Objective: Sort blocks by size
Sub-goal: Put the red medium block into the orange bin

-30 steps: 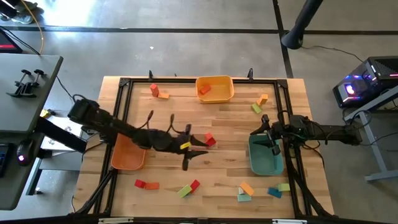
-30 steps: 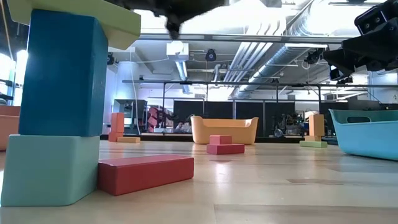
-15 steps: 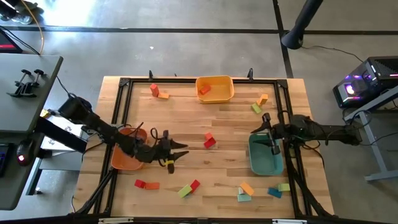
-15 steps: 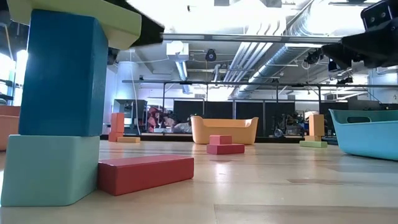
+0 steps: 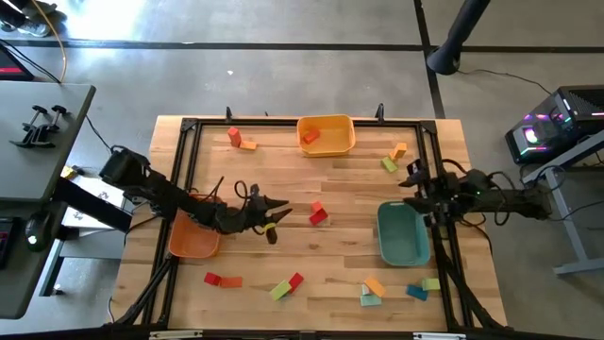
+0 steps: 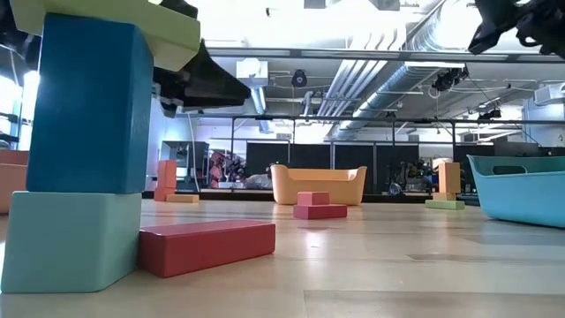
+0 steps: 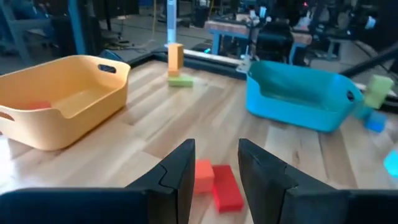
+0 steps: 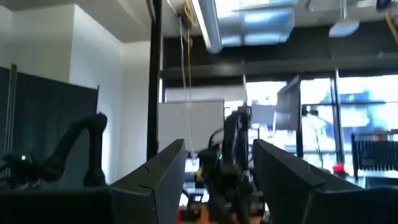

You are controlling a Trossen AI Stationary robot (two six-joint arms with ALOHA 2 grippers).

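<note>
My left gripper (image 5: pixel 281 208) (image 7: pixel 217 158) hangs low over the table's middle left, just right of the orange tray (image 5: pixel 192 238). It is open, holds nothing and points toward the table's right edge. A red block and an orange-red one (image 5: pixel 318 213) (image 7: pixel 216 182) lie side by side on the wood just ahead of it. My right gripper (image 5: pixel 413 176) (image 8: pixel 217 165) is open with nothing in it, tipped upward at the right edge, beyond the teal tray (image 5: pixel 401 236). More blocks lie along the far and near edges. One red block (image 5: pixel 310 137) lies in the yellow tray (image 5: pixel 327 134).
Red and orange blocks (image 5: pixel 236 140) stand far left, and orange and green ones (image 5: pixel 394 157) far right. Near the front edge lie red (image 5: pixel 222 280), green-red (image 5: pixel 286 285), orange-teal (image 5: pixel 371 291) and blue-green (image 5: pixel 423 288) groups. A black frame (image 5: pixel 189 127) borders the table.
My left gripper has drawn back toward the orange tray, sunk lower and swung up from slanting down to about level. It now faces the red blocks. My right gripper has risen from above the teal tray and tipped from about level to pointing slightly upward.
</note>
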